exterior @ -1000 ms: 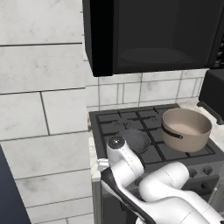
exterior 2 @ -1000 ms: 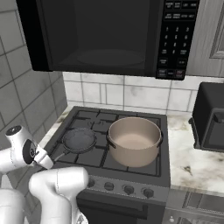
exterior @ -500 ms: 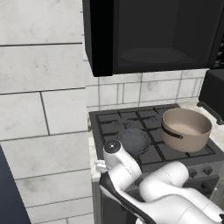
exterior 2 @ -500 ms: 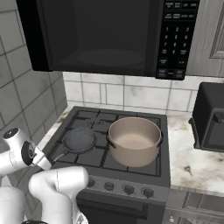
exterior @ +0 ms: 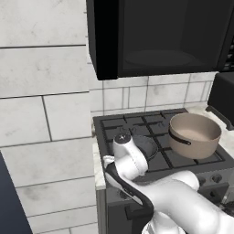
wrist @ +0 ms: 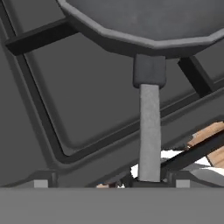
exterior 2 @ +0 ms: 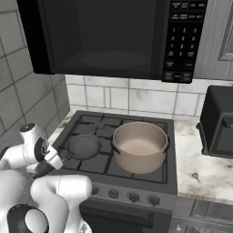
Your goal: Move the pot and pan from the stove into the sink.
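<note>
So the arm was down low at the front left corner of the stove (exterior 2: 123, 157), with the gripper (wrist: 109, 183) lined up on the pan (exterior 2: 83, 145) handle. From the hand view, that handle (wrist: 149, 131) ran straight down toward the camera, its free end sitting between the two finger tips. The jaws stood wide, one tip on each side of the handle's end, and I couldn't see either one touching it, so nothing was gripped yet. My guess is the handle was the target because it's the only thin thing on the pan that a two-finger claw can close around; the rim looked too wide and shallow.

The pan sat on the front left burner, handle pointing out toward the front left edge of the stove, which is exactly where the arm came in from. The pot (exterior 2: 139, 146) was on the right side of the stove, just beside the pan but not touching as far as I could tell. It's far wider, with dark loop handles, so it'd be the harder grab.

Count: one pan, one pot, both on the grates. Neither was in the sink, so I'd say the task was barely started. A microwave (exterior 2: 109, 36) hung over the stove and a toaster oven (exterior 2: 220, 123) sat on the counter to the right.
</note>
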Tool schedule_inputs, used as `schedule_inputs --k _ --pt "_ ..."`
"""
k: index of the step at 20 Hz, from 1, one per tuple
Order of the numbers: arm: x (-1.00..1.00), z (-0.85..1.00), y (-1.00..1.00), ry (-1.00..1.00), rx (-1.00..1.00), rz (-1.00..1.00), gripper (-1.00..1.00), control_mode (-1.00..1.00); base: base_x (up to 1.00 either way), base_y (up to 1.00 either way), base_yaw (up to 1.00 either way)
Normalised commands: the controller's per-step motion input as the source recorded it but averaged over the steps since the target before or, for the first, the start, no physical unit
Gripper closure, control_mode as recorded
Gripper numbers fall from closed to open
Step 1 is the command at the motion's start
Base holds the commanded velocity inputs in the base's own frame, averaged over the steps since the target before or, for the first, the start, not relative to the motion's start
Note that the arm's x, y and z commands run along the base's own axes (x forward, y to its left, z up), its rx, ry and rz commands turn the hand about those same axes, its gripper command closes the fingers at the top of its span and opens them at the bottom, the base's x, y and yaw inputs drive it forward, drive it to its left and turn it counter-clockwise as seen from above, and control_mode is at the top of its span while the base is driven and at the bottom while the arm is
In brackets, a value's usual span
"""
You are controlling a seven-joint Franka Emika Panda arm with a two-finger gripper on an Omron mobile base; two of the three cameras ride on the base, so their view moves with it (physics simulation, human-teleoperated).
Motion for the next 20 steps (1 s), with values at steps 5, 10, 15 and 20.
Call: schedule_inputs --k 5,10,15,20 --pt "0.09 -0.25 -0.35 0.0 0.01 0.03 1.0 -1.0 0.0 0.0 0.0" --pt "0.0 -0.08 -0.14 0.0 0.0 0.02 1.0 -1.0 0.0 0.0 0.0" --pt "0.0 0.0 0.0 0.0 0.0 0.0 1.0 -1.0 0.0 0.0 0.0" --pt "0.02 0.03 0.0 0.0 0.0 -0.02 1.0 -1.0 0.0 0.0 0.0"
